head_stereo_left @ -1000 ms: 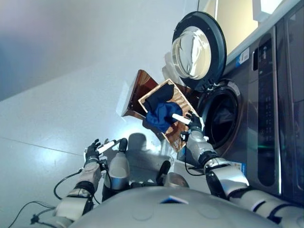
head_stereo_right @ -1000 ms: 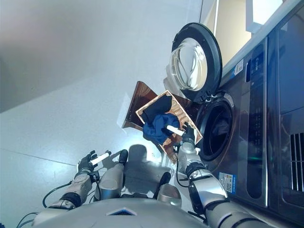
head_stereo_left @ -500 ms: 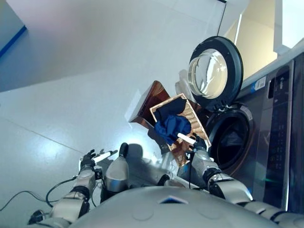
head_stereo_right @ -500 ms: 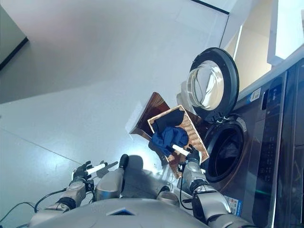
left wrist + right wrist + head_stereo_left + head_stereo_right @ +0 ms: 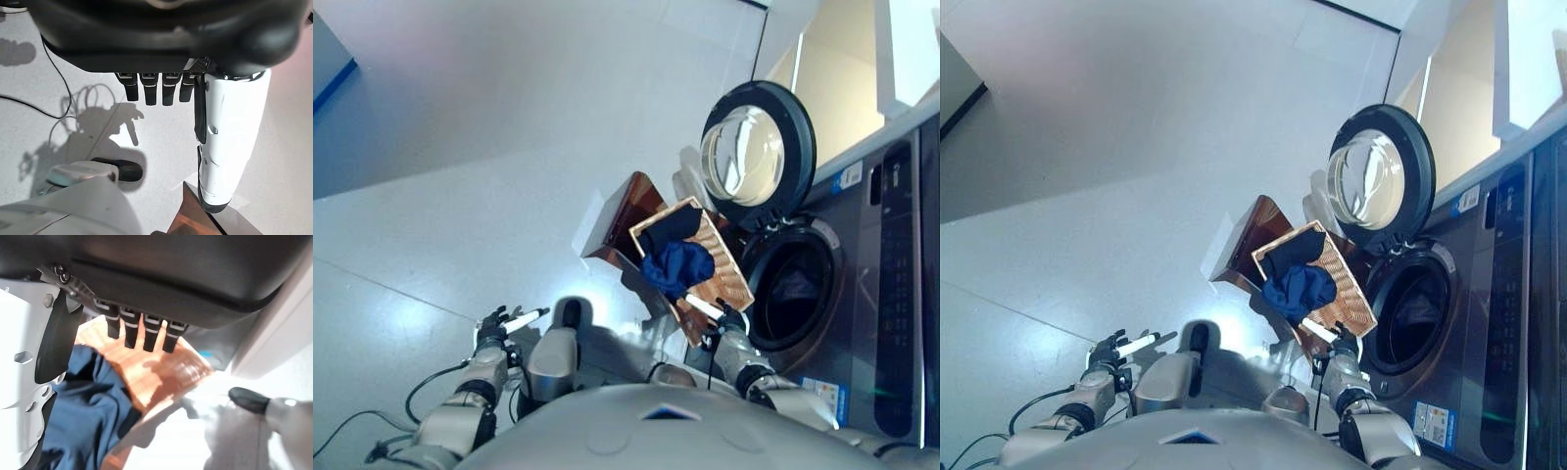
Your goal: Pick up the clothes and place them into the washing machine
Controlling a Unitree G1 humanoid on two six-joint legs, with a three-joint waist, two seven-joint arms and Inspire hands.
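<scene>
The right hand (image 5: 728, 321) hangs with its fingers (image 5: 145, 335) straight and apart, holding nothing, just above the near edge of a woven basket (image 5: 722, 274). Blue and dark clothes (image 5: 674, 262) lie in the basket, beside the washing machine (image 5: 842, 294) with its door (image 5: 756, 155) swung open. The left hand (image 5: 496, 328) hovers over the floor (image 5: 460, 196), fingers spread loose, empty.

The dark grey front-loading washing machine (image 5: 862, 294) stands at the right, its round glass-windowed door (image 5: 757, 157) swung open to the left of the drum opening. Just left of that opening sits the brown woven rectangular basket (image 5: 717, 279), with the blue and black crumpled clothes (image 5: 674, 257) in it. The right hand (image 5: 730, 320) is at the basket's near edge; the left hand (image 5: 495, 328) hangs well left of the basket, over the pale tiled floor (image 5: 460, 176).
</scene>
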